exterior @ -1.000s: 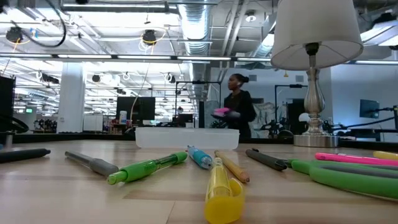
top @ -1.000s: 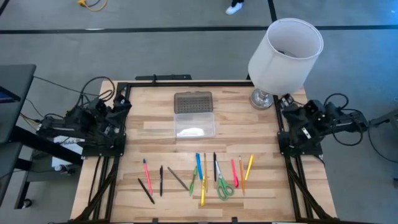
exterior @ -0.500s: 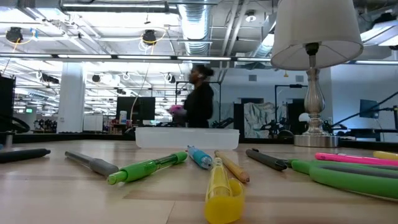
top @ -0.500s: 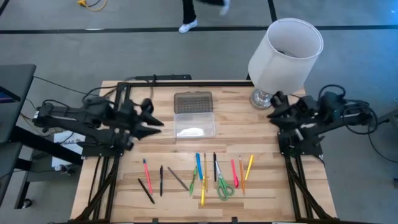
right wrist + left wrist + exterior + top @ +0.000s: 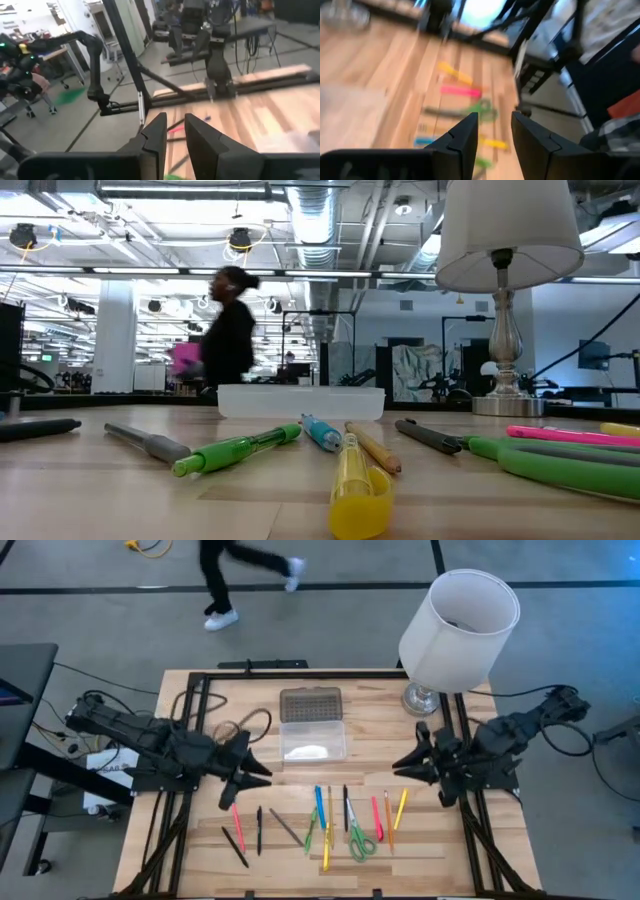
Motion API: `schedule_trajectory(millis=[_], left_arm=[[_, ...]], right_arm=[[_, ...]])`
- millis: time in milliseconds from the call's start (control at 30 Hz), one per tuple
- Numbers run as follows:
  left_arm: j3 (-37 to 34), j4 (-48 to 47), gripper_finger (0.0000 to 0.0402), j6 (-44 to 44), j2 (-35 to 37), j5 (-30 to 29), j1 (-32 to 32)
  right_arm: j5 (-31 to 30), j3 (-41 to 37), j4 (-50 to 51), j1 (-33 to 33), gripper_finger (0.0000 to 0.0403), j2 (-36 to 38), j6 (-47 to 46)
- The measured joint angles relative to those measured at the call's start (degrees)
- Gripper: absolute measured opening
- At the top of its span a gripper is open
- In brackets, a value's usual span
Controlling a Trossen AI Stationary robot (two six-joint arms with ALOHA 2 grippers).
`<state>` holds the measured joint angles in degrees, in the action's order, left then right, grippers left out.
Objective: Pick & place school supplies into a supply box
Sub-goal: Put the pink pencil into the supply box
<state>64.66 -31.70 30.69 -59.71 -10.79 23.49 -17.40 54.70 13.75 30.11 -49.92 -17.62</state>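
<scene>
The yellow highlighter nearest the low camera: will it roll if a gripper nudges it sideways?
Probably somewhat. The yellow highlighter looks round-bodied, so a sideways push could roll it on the bare wood table. Its wider cap end may make it curve rather than roll straight. It looks light and stiff, so a loose pinch could skid it.

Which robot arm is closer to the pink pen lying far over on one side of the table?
The left one, probably. The left gripper hangs well above the pink pen at the left end of the row, fingers apart and holding nothing. The right gripper is across the table, nearer the yellow pencil.
</scene>
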Motion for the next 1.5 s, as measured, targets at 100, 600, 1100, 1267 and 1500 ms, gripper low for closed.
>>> schedule_trajectory(millis=[100,600,1100,1267,1500], left_arm=[[0.0,-5.3,0.0113,6.22,-1.51,-3.21,3.84],[0.0,-24.82,0.0113,47.34,-16.56,-12.96,17.98],[0.01,-32.75,0.0113,82.54,-32.02,5.3,19.25],[0.14,-32.29,0.0113,88.78,-32.19,-1.97,19.93],[-4.27,-33.92,0.0113,92.65,-32.21,0.07,19.98]], right_arm=[[-3.9,0.0,1.87,3.26,0.0063,-1.85,-3.36],[-20.01,0.0,18.8,10.74,0.0063,-11.67,-26.33],[-16.99,0.0,23.7,9.78,0.0063,-16.64,-37.84],[-17.13,0.0,23.95,8.55,0.0063,-15.74,-36.21],[-16.24,0.0,23.5,6.25,0.0063,-15.66,-34.45]])
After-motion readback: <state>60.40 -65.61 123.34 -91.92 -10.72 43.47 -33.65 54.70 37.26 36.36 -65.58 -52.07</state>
